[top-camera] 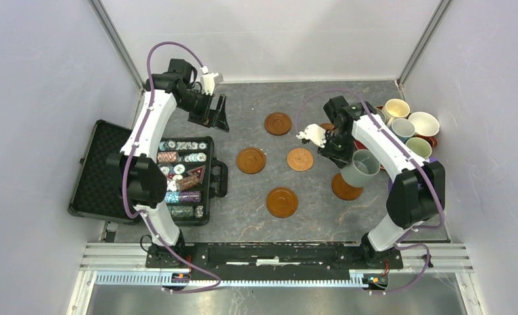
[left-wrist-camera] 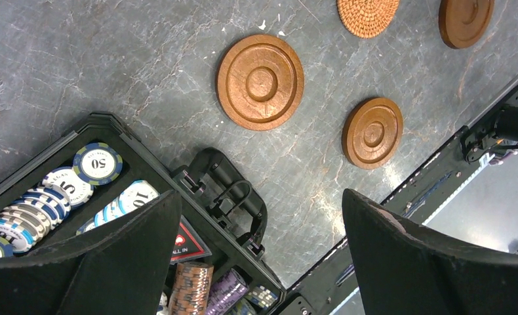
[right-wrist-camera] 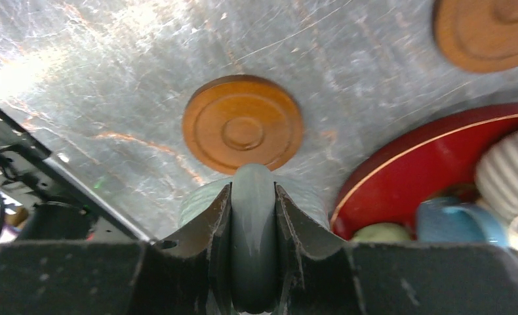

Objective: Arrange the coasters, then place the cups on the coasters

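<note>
My right gripper (top-camera: 340,154) is shut on the handle of a grey-blue cup (top-camera: 360,168), which hangs tilted over the edge of a brown coaster (top-camera: 345,189). In the right wrist view the handle (right-wrist-camera: 253,197) sits between the fingers, just short of that coaster (right-wrist-camera: 242,123). More coasters lie mid-table: two glossy ones (top-camera: 278,123) (top-camera: 251,160), a patterned one (top-camera: 300,159), and a front one (top-camera: 282,202). Another coaster (top-camera: 326,126) peeks out behind the right arm. My left gripper (top-camera: 214,111) hangs open and empty at the back left. Several cups (top-camera: 424,123) stand on the right.
The other cups stand on a dark red round tray (right-wrist-camera: 433,164) at the right edge. An open black case (top-camera: 99,172) of poker chips (left-wrist-camera: 97,163) lies on the left, with its handle (left-wrist-camera: 243,210) under my left gripper (left-wrist-camera: 259,197). Walls enclose the table.
</note>
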